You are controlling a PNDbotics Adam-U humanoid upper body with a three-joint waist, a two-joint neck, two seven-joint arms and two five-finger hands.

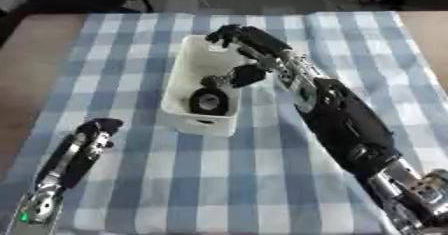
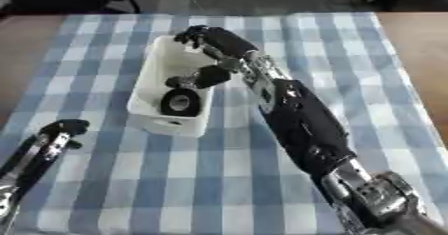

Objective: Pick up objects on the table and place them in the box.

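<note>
**Right hand over the box, dark item below**

Right hand [image 1: 245,41] reaching over the white box [image 1: 179,74], fingers curled at the far rim, thumb dipping inside; whether anything is gripped, cannot tell. Round dark object [image 1: 208,101] already lying in the box's near end, at about 7 o'clock from that hand. Box's long axis running 12 to 6. Left hand [image 1: 87,141] idle at 8 o'clock on the checked cloth [image 1: 262,179], fingers relaxed, holding nothing.

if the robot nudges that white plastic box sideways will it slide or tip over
The white plastic box would probably slide: it looks low, long and flat-bottomed on the blue checked cloth. The cloth may bunch. The round black object inside adds some weight.
</note>
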